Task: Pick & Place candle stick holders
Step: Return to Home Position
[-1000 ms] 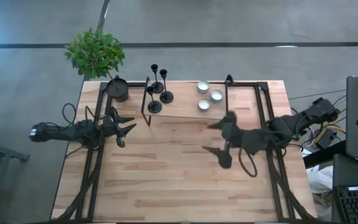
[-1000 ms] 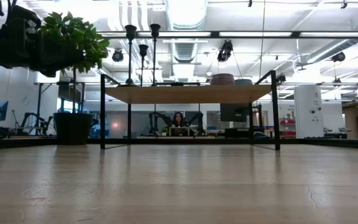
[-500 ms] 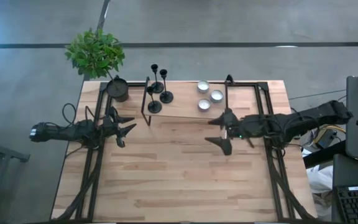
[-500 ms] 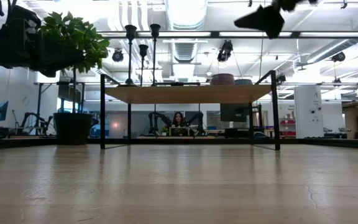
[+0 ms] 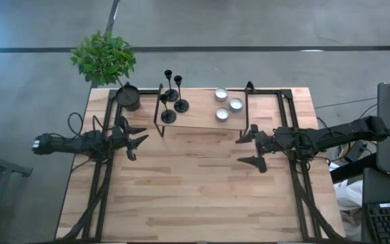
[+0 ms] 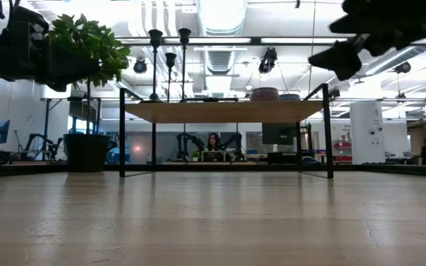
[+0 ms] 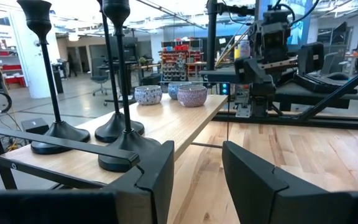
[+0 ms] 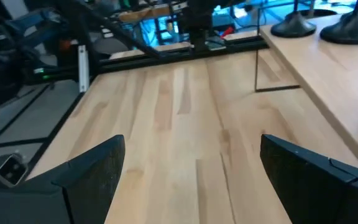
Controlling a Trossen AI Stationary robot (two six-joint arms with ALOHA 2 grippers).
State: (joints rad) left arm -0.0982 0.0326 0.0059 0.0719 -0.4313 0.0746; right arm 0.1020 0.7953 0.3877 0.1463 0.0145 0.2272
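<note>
Three black candle stick holders (image 5: 168, 116) (image 5: 181, 105) (image 5: 171, 94) stand on their round bases at the left end of a raised wooden shelf (image 5: 198, 120). In the left wrist view they rise close ahead (image 7: 128, 151). Three speckled cups (image 5: 222, 114) sit on the shelf's right half. My left gripper (image 5: 138, 139) waits open and level at the table's left, short of the shelf's left end. My right gripper (image 5: 250, 149) hangs wide open above the table, just on the near side of the shelf's right end, holding nothing (image 8: 185, 174).
A potted plant (image 5: 128, 96) stands at the table's far left corner, beside the shelf. The shelf's black frame legs (image 6: 122, 133) reach down to the table. Bare wood (image 5: 195, 190) fills the near half of the table. A person sits far off in the room (image 6: 212, 140).
My right gripper has come down and drawn back toward the table's right edge, its arm stretching out flatter, and it has stayed wide open. In the low view it has sunk into the picture's top right. The candle stick holders and cups have not moved.
</note>
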